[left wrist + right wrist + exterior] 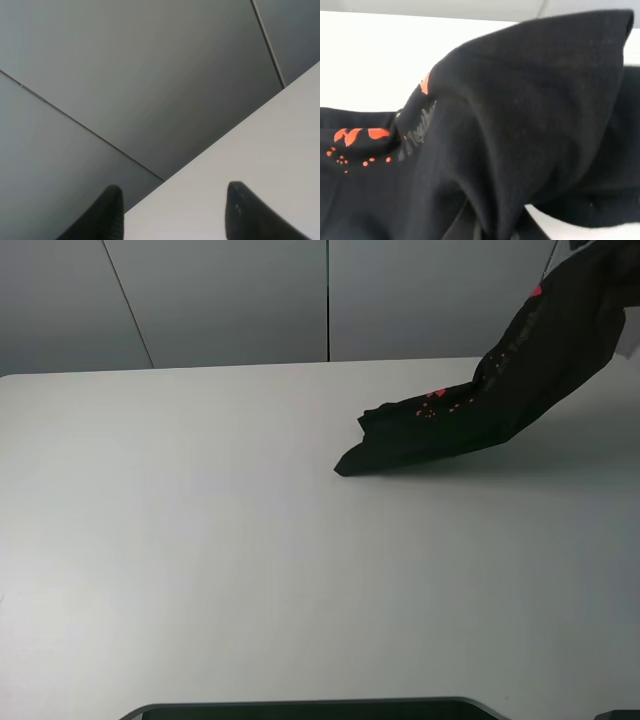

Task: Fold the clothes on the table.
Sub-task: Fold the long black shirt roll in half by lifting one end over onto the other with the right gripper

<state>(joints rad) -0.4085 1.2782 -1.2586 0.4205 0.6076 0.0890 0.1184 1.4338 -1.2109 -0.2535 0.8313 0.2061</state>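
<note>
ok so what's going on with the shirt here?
The right gripper, hidden in the fabric and apparently shut on it, holds one end of the black T-shirt up off the white table. The shirt's other end lies bunched on the table. The left gripper is open and empty. No neat fold yet.

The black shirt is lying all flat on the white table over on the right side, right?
Not all flat. The black shirt is on the right side of the white table, but one end is lifted up in the air toward the top right, and only its other end rests on the table. The exterior high view shows this.
</note>
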